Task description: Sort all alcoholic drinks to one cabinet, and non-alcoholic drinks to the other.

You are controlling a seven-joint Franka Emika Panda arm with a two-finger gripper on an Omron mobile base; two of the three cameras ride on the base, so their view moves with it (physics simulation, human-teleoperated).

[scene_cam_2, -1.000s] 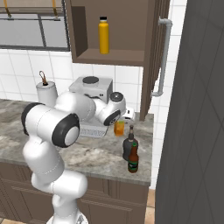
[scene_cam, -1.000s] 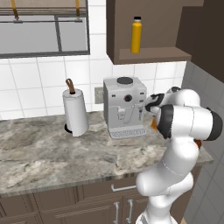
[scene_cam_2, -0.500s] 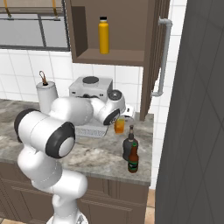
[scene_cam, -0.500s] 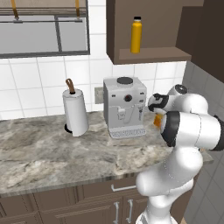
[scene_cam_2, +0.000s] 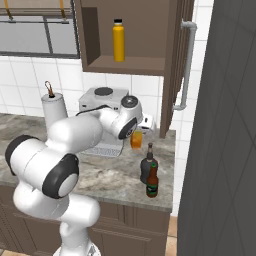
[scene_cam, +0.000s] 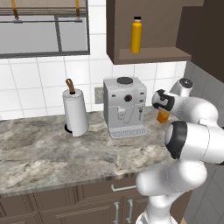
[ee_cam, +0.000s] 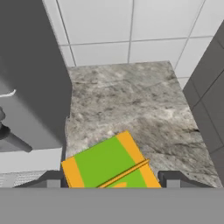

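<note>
The hand (ee_cam: pixel 111 178) is held with its fingers closed on either side of the juice carton (ee_cam: pixel 109 164), which is lifted off the counter (ee_cam: pixel 131 100).

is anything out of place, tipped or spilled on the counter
Nothing stands out. The squat black glass bottle and slim brown beer bottle stand upright, the orange juice carton is upright between the closed gripper fingers, and no spill shows.

Paper towel roll (scene_cam: pixel 75 114) upright, left of centre on the grey stone table (scene_cam: pixel 39 151). Coffee machine (scene_cam: pixel 125 106) at centre against the white tiled wall (scene_cam: pixel 30 83).
</note>
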